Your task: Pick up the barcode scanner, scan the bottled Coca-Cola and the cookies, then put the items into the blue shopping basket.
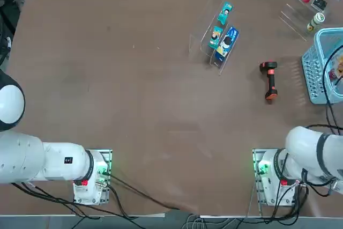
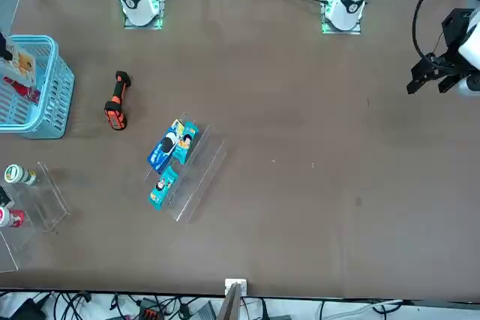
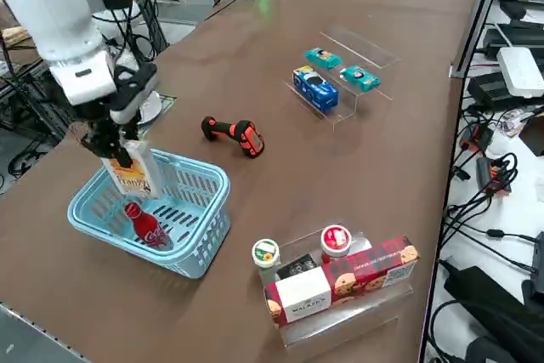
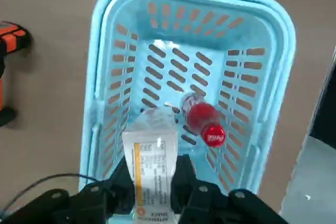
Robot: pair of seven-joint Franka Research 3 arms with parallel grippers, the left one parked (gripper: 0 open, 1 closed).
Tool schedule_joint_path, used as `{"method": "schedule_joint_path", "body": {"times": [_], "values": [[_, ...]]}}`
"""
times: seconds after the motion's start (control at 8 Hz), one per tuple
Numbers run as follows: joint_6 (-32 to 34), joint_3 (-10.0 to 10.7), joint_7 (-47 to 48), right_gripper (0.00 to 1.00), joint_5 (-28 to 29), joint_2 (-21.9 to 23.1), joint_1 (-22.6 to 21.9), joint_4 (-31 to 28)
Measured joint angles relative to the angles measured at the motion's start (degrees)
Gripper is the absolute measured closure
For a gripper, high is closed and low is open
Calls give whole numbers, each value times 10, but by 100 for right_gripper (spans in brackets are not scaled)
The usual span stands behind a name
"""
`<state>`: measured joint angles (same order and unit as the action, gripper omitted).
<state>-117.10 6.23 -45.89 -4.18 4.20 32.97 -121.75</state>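
My right gripper (image 3: 115, 149) is shut on the cookies (image 3: 134, 174), a white box with orange-yellow print, and holds it upright over the blue shopping basket (image 3: 202, 240). In the wrist view the fingers (image 4: 184, 176) clamp the cookies (image 4: 152, 163) from both sides above the basket (image 4: 105, 19). The bottled Coca-Cola (image 3: 146, 225) lies on the basket floor; its red cap (image 4: 213, 135) points toward the wrist camera. The barcode scanner (image 3: 234, 135) lies on the table beside the basket, apart from the gripper, and shows from above as the black and orange scanner (image 1: 270, 80).
A clear stand (image 3: 340, 95) holds a blue pack (image 3: 314, 88) and two teal packs in mid-table. Near the basket a second clear stand (image 3: 340, 312) carries a red cookie box (image 3: 374, 269), two round-topped containers and a small dark pack. Black cables (image 1: 328, 87) hang over the basket.
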Motion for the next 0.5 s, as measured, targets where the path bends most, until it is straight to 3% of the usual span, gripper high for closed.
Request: {"method": "schedule_joint_path", "body": {"times": [0.5], "values": [[-39, 1, 0, 67, 27, -63, 3, -1]]}}
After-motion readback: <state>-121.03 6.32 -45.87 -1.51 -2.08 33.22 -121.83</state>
